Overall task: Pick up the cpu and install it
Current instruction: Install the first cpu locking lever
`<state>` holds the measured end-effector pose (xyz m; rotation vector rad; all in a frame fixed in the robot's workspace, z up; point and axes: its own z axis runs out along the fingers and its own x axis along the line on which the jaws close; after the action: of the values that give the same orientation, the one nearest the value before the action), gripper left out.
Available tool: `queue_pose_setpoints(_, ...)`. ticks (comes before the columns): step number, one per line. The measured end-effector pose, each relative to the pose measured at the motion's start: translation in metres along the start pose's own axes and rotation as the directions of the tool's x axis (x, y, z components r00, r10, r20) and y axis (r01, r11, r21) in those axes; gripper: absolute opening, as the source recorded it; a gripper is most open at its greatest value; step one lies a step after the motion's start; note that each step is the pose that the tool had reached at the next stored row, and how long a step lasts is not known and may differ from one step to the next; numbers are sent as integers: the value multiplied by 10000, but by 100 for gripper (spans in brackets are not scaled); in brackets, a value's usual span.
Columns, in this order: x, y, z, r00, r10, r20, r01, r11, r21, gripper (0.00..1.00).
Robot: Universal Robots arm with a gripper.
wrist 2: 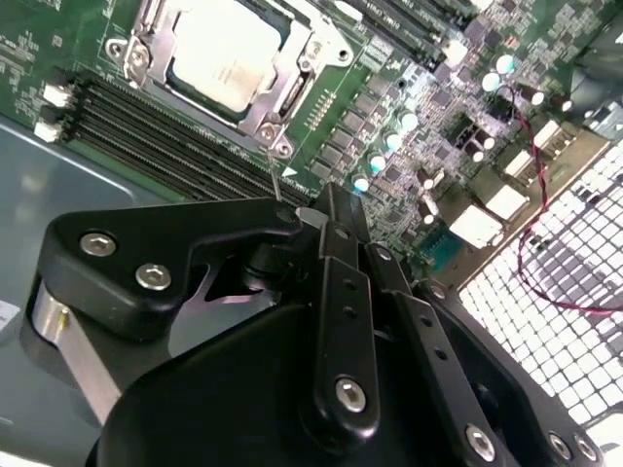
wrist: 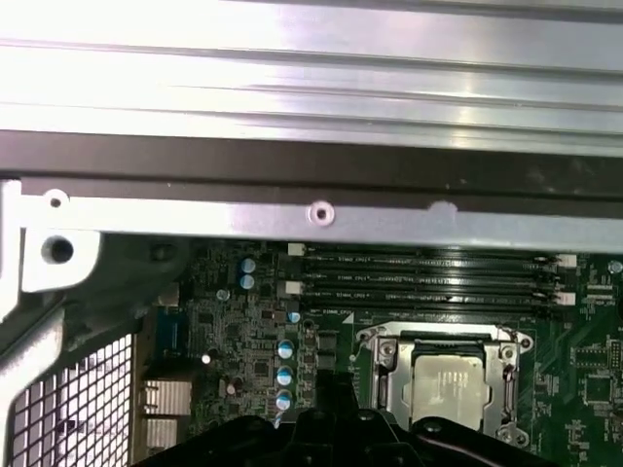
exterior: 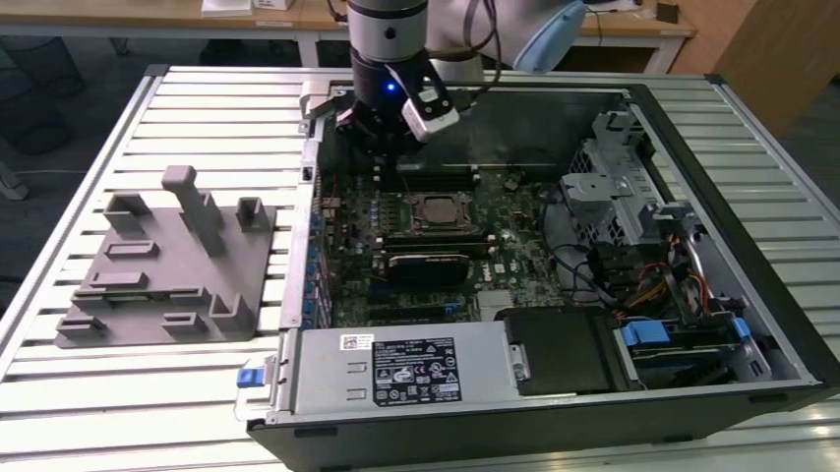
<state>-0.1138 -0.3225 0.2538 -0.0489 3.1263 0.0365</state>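
Your gripper (exterior: 384,140) hovers over the motherboard (exterior: 514,211) near the memory slots (wrist 2: 165,136); it is closed. The cpu (wrist 2: 226,47) sits in its socket, apart from the gripper.

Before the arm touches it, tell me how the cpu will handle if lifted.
The cpu is a thin flat metal-topped square, so probably stiff and light. Its smooth, shiny top may slip under contact. Lying flat inside the socket frame, it is unlikely to roll or tip.
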Motion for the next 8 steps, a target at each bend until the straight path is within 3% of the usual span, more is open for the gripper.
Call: queue_pose_setpoints(8,11,89,15,10000,0,2,0,10000,-19,11)
